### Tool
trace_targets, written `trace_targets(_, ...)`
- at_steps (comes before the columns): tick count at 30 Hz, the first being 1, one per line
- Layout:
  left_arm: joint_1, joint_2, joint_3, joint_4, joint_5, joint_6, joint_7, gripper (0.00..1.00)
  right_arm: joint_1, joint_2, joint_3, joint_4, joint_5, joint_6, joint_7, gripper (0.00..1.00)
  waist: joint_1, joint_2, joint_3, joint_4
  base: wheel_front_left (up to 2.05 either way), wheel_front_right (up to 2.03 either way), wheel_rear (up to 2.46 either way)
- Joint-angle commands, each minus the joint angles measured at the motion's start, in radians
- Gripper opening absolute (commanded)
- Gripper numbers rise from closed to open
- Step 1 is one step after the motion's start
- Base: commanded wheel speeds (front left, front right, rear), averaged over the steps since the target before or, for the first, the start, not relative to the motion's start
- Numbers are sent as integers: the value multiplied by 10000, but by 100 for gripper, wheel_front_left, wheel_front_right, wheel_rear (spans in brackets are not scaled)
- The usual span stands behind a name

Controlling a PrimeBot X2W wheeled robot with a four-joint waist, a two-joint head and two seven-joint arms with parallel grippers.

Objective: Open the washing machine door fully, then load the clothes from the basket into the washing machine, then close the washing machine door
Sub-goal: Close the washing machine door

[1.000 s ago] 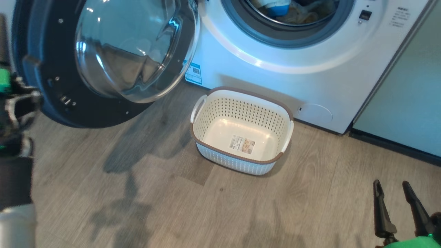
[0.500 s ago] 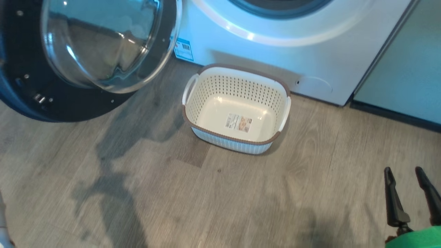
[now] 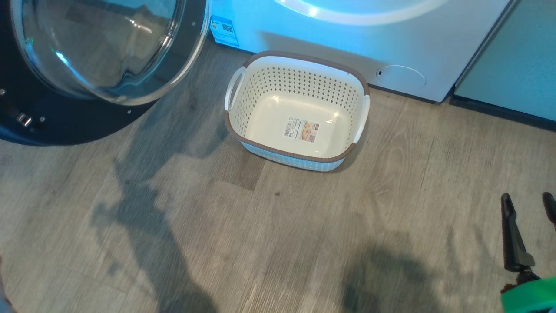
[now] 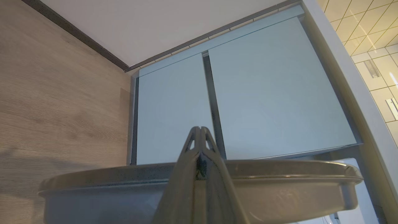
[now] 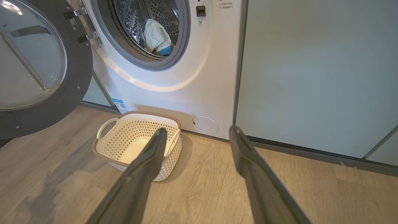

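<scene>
wooden floor (image 3: 278, 243) under splayed right fingers (image 5: 146, 161)

The head camera looks down from high at the basket (image 3: 299, 84). The right wrist camera, low down, sees that basket and round door (image 5: 31, 62) too. The left one faces cupboards (image 4: 273, 93).

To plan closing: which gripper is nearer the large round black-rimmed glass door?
Left. The shut left gripper is right at the door; the open right gripper hangs far off, to the right of the cream perforated plastic basket.
</scene>
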Motion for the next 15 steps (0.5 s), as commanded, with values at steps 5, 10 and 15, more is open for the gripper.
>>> trace_targets(5, -281, 771, -27, -211, -4, -68, 281, 0, -366, -260, 163, -391, 51, 44, 44, 100, 0, 0, 60, 45, 0, 0, 0)
trace_targets(10, -142, 732, -216, -417, -189, -69, 765, 0, -387, -258, 144, -377, 57, 44, 79, 100, 0, 0, 61, 84, 0, 0, 0)
trace_targets(15, 126, 670, -559, -862, -373, -70, 1525, 0, -415, -224, 133, -357, 59, 44, 89, 100, 0, 0, 36, 176, 0, 0, 0)
